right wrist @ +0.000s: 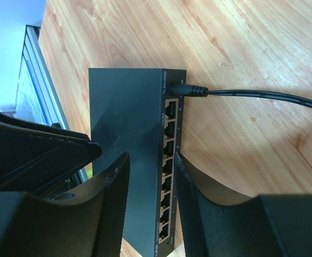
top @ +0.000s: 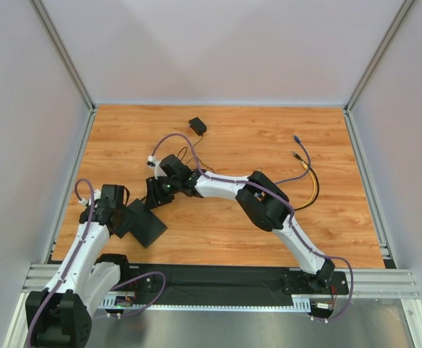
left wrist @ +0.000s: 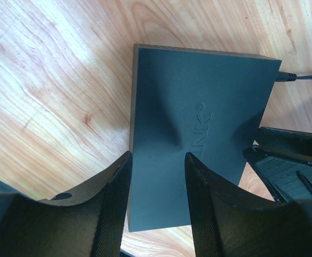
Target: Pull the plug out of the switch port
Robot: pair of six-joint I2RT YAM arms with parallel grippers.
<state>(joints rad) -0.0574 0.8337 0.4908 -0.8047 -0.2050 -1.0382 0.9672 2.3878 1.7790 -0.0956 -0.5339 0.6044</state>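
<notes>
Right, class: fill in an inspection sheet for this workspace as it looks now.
Surface: wooden tabletop.
Job's things: black network switch lying flat; plug seated in its end socket.
Clutter: small black adapter block at the far side.
Grippers: left gripper open over the switch's top; right gripper open, straddling its port edge.
Cables: black lead runs from the plug; loose yellow cable at right.
Surroundings: white walls, aluminium rail.

We find the switch (top: 149, 228) at the near left of the table (top: 218, 239), 1 plug (right wrist: 191, 90) in its end socket, the adapter block (top: 197, 125) well behind.
</notes>
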